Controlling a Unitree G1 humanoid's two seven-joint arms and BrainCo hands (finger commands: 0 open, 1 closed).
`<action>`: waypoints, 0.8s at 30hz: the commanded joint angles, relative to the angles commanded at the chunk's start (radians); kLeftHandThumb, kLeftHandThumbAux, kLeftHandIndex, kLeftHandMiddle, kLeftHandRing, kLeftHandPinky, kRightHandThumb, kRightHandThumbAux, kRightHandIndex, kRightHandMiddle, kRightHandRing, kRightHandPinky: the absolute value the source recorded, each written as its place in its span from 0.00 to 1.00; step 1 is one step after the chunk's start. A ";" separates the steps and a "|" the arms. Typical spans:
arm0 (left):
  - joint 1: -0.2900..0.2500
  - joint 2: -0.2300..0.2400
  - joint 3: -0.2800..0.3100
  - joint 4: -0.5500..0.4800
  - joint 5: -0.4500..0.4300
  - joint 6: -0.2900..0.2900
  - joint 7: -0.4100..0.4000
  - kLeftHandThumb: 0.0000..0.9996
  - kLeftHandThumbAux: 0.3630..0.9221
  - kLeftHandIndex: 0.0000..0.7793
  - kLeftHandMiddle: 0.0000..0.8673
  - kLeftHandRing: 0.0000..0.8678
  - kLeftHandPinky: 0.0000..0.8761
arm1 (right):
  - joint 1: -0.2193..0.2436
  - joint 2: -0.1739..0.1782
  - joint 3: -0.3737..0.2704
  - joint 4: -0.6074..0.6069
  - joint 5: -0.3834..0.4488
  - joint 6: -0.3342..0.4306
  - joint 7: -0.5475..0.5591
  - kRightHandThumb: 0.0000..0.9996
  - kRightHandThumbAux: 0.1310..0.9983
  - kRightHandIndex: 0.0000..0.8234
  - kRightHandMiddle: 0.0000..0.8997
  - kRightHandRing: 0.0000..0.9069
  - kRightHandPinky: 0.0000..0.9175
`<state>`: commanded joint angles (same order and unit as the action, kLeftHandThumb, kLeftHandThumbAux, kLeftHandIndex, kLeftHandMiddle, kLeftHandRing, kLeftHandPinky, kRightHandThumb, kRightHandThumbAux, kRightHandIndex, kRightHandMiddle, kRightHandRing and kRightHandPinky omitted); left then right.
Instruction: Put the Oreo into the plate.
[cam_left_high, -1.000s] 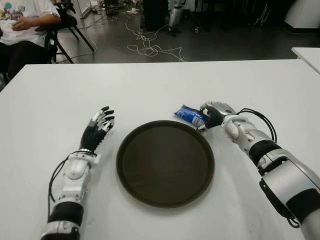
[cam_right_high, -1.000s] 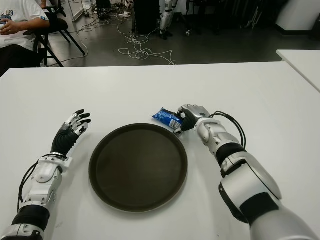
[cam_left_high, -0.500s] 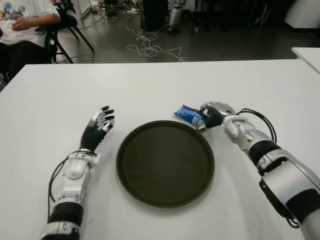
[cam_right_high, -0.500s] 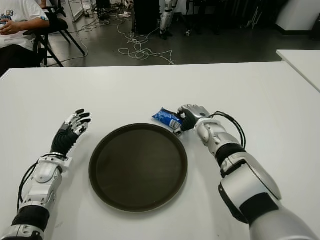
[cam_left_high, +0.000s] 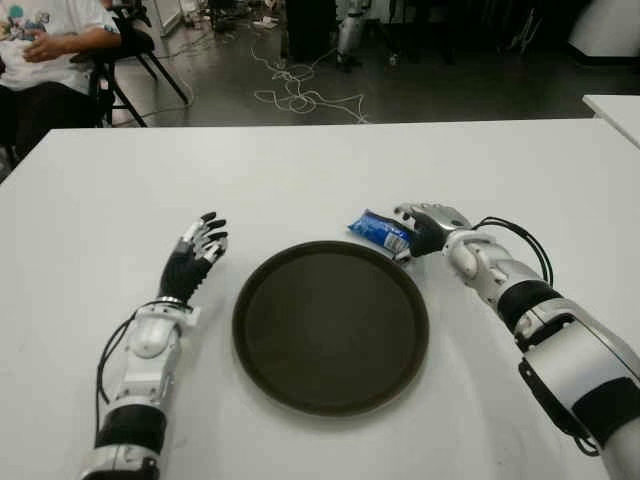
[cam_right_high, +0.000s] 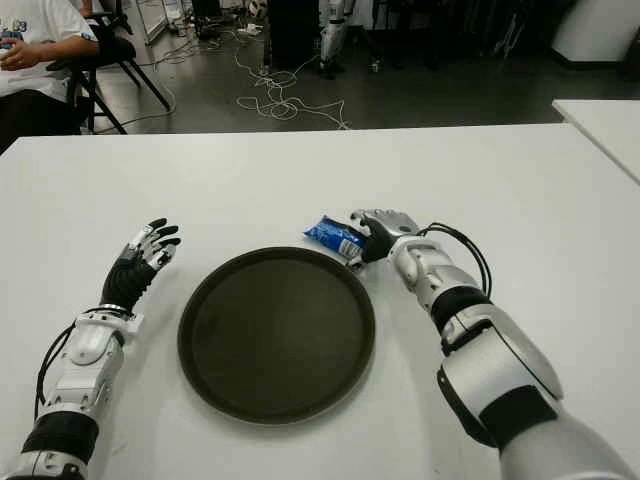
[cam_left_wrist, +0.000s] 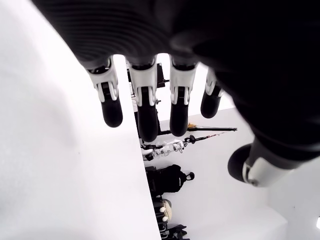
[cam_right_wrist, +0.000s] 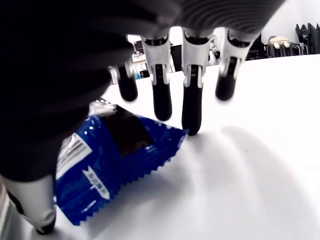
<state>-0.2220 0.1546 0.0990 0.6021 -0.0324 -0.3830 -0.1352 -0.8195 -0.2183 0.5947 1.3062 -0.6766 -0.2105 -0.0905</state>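
Fingers (cam_right_wrist: 192, 107) of right hand (cam_left_high: 428, 226) extended over Oreo packet (cam_right_wrist: 110, 160), no grip closed | packet on table (cam_left_high: 300, 170) beside plate (cam_left_high: 331, 325) rim | plate empty; grasp and transfer pending | left hand (cam_left_high: 195, 260) spread, idle left of plate

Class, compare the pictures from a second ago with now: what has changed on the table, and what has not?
The right hand has opened its fingers slightly over the Oreo packet; it has no closed grip. The packet, the plate and the open left hand stayed put.
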 joint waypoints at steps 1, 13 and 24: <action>0.000 0.001 -0.001 0.000 0.003 0.000 0.002 0.27 0.30 0.11 0.20 0.18 0.15 | 0.000 0.000 -0.001 0.000 0.001 -0.001 0.001 0.00 0.71 0.16 0.18 0.17 0.15; -0.002 0.002 -0.001 0.011 0.016 -0.013 0.010 0.30 0.32 0.11 0.20 0.18 0.16 | 0.002 0.000 -0.014 -0.001 0.013 -0.015 0.005 0.00 0.78 0.17 0.18 0.17 0.15; -0.006 -0.002 0.001 0.023 0.015 -0.035 0.011 0.30 0.28 0.13 0.21 0.19 0.15 | 0.001 0.000 -0.016 0.003 0.011 -0.008 0.006 0.00 0.79 0.19 0.18 0.18 0.15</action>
<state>-0.2281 0.1525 0.1001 0.6251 -0.0177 -0.4180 -0.1243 -0.8185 -0.2179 0.5788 1.3087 -0.6658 -0.2186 -0.0842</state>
